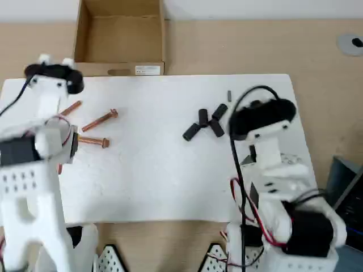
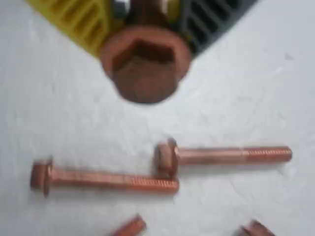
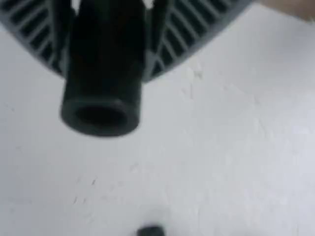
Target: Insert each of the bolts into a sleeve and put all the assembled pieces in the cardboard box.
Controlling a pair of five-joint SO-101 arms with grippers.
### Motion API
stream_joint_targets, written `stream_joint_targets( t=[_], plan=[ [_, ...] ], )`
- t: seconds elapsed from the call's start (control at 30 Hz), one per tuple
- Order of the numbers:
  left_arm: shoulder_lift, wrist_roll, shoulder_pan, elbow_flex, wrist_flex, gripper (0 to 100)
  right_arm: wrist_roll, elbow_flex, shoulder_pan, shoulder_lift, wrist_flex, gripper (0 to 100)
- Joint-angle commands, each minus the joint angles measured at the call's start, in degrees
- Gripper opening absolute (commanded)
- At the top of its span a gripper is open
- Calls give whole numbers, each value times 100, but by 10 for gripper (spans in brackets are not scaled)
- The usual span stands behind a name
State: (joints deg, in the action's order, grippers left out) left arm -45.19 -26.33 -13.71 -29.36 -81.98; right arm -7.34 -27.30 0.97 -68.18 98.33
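My left gripper (image 2: 145, 14) is shut on a copper bolt (image 2: 145, 66), which it holds above the white mat with the hex head towards the camera. Two loose bolts (image 2: 103, 179) (image 2: 224, 155) lie on the mat below it. In the high view, three bolts (image 1: 100, 119) lie beside the left arm. My right gripper (image 3: 110, 19) is shut on a black sleeve (image 3: 103, 78) with its open end towards the camera, above the mat. Several loose sleeves (image 1: 204, 122) lie in a cluster next to the right arm. The cardboard box (image 1: 82, 34) stands open beyond the mat's far left edge.
The white mat (image 1: 153, 175) covers the table between the arms. A small grey pin (image 1: 229, 95) lies near the mat's far edge. Another sleeve (image 3: 150, 231) lies on the mat below the right gripper. A cable (image 1: 235, 170) hangs along the right arm.
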Motion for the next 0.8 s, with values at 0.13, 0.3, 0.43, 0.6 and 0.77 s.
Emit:
stream_joint_targets(
  t=[0.13,0.3,0.43,0.6,0.77],
  plan=[
    [-2070,1081,79,-1767,1415,1,1064,-1270,48,-1103,-1134,9],
    [-2967,1670,123,-2611,2004,1,1345,-2422,-4,-1859,-2075,9],
    [-3556,2321,413,-3191,2374,1,1415,-3248,-479,-2501,-2462,9],
    [-4321,3095,1081,-3745,2796,1,1811,-3943,-1305,-3213,-2831,9],
    [-5165,3587,1582,-4246,3262,1,1802,-4259,-2062,-3512,-3147,9]
  ],
)
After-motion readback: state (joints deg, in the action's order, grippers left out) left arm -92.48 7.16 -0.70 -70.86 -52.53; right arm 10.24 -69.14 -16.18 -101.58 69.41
